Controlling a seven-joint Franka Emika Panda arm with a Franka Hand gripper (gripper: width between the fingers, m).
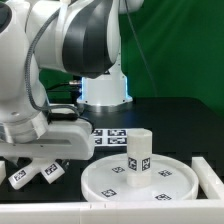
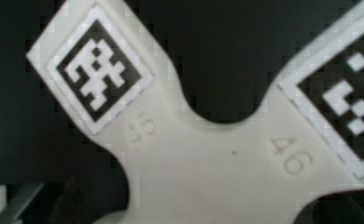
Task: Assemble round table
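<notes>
The large round rimmed disc (image 1: 110, 182) lies at the front of the table. The short thick cylinder (image 1: 138, 157) stands upright on it. The small cross-shaped piece (image 1: 36, 173) lies at the exterior view's left, beside the disc. My gripper (image 1: 40, 162) is low, right over the cross-shaped piece. In the wrist view the cross-shaped piece (image 2: 205, 150) fills the picture, two tagged arms spread apart, its body reaching down between my jaws. My gripper (image 2: 197, 216) shows no clear fingertip, but its jaws are open.
The marker board (image 1: 112, 135) lies behind the disc. A white raised edge (image 1: 208, 175) stands at the exterior view's right, and a white border (image 1: 110, 212) runs along the front. The arm's base (image 1: 105, 88) is at the back.
</notes>
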